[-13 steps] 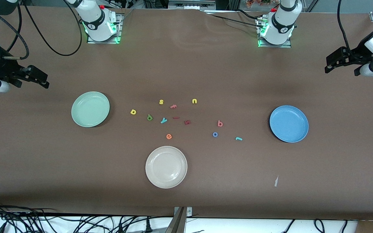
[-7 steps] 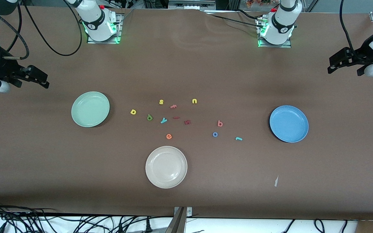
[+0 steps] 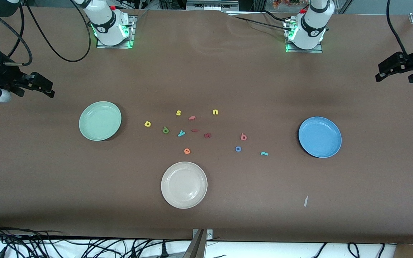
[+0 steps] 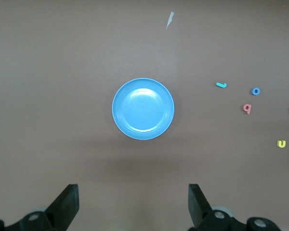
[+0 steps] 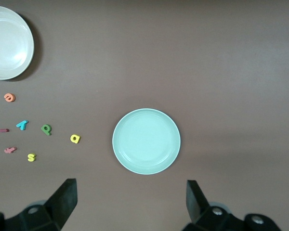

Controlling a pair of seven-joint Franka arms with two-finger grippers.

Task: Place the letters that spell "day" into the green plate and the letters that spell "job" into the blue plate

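The green plate [image 3: 100,120] [image 5: 146,141] lies toward the right arm's end and holds nothing. Beside it on the table lie the yellow rounded letter [image 3: 147,124] [image 5: 75,139], the olive-green stemmed letter [image 3: 165,130] [image 5: 46,129] and the teal "y" [image 3: 181,133] [image 5: 22,124]. The blue plate [image 3: 319,137] [image 4: 143,109] lies toward the left arm's end, also bare. Near it are the coral "b" [image 3: 243,136] [image 4: 247,108], the blue "o" [image 3: 238,148] [image 4: 256,91] and the teal "j" [image 3: 264,153] [image 4: 221,85]. My right gripper [image 3: 47,89] [image 5: 131,199] hangs open over bare table at its own end. My left gripper [image 3: 384,71] [image 4: 133,202] hangs open over its end.
A cream plate [image 3: 184,185] [image 5: 9,43] sits nearer the front camera than the letters. Yellow "s" [image 3: 178,113], yellow "u" [image 3: 215,112], orange "e" [image 3: 187,151] and dark red letters [image 3: 207,135] lie among them. A paper scrap [image 3: 305,200] lies near the front edge.
My left arm has drawn outward toward its own end of the table, its gripper still open. The right arm, the plates and the letters have not moved.
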